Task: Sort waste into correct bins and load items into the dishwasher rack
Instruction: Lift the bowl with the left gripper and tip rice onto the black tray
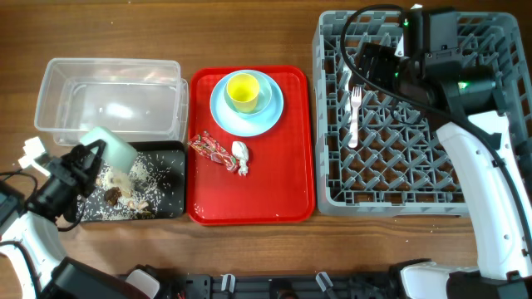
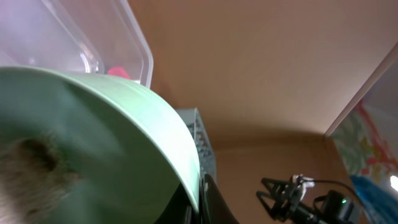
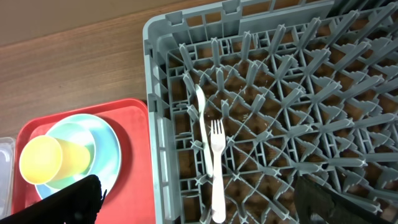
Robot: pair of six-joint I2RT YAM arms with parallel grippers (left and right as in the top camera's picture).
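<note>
My left gripper (image 1: 87, 162) is shut on the rim of the pale green bowl (image 1: 112, 152), held tilted over the black tray (image 1: 170, 208), which holds white rice (image 1: 148, 170) and brown scraps (image 1: 112, 195). In the left wrist view the bowl (image 2: 106, 143) fills the left of the frame, with the jaws (image 2: 200, 194) on its rim. The red wrapper (image 1: 209, 149) and white tissue (image 1: 241, 158) lie on the red tray (image 1: 283, 183). The yellow cup (image 1: 242, 90) sits in the small blue bowl (image 1: 260, 98) on the blue plate (image 1: 245, 120). My right gripper (image 1: 370, 62) is open and empty over the grey rack (image 1: 391, 178), above the fork (image 3: 216, 168) and knife (image 3: 200, 115).
The clear tub (image 1: 108, 100) stands behind the black tray with nothing visible in it. The red tray lies between the bins and the rack. Bare wooden table (image 1: 249, 33) shows along the back and front edges.
</note>
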